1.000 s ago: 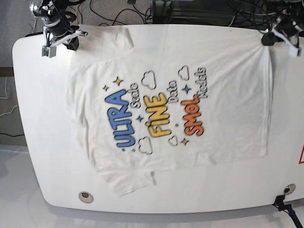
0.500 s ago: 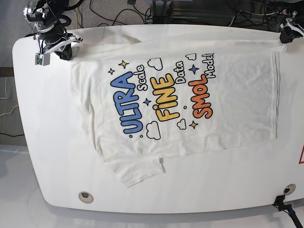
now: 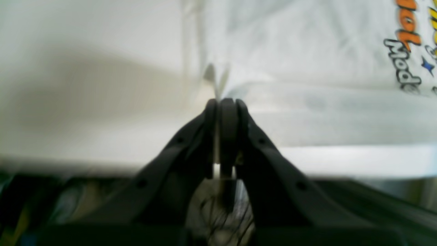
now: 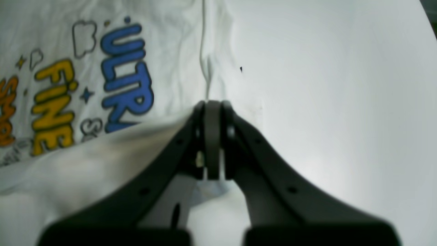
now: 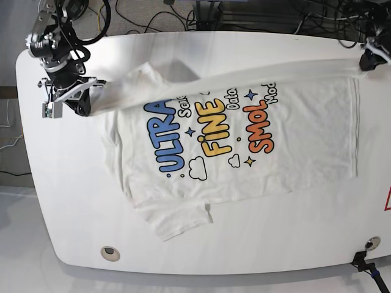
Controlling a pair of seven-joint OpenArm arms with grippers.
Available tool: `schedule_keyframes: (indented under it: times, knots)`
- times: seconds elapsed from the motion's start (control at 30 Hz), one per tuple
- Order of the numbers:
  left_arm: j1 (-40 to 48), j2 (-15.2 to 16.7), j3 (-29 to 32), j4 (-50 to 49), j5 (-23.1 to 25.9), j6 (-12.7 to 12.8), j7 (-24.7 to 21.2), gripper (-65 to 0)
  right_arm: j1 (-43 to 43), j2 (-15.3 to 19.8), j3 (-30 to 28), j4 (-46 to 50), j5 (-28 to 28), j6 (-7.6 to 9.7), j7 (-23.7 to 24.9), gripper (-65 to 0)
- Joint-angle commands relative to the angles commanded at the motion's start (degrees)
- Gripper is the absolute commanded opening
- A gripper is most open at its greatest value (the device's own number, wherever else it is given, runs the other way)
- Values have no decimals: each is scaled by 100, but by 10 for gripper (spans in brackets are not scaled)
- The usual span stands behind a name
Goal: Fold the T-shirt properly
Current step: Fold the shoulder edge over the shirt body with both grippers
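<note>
Between the two tools, left tool (image 5: 368, 61) and right tool (image 5: 81, 104) each clamped on the T-shirt's (image 5: 305, 128) raised far edge.

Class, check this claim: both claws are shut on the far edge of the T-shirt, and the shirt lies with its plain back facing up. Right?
Not quite. The left claw and right claw do grip the T-shirt, but the base view shows its printed front facing up.

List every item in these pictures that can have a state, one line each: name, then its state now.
T-shirt: print side up, far edge lifted off the table and stretched between both tools.
Left tool: shut on the T-shirt.
Right tool: shut on the T-shirt.
</note>
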Motion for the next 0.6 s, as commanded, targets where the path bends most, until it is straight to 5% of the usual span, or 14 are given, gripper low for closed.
schedule_keyframes:
  times: [0.27, 0.6]
  knots:
    - [-448, 11, 76, -239, 598, 0, -205, -650, 919, 43, -509, -718, -166, 35, -45, -650]
    - [-725, 19, 110, -703, 469, 0, -282, -650, 1330, 121, -847, -1155, -132, 79, -50, -650]
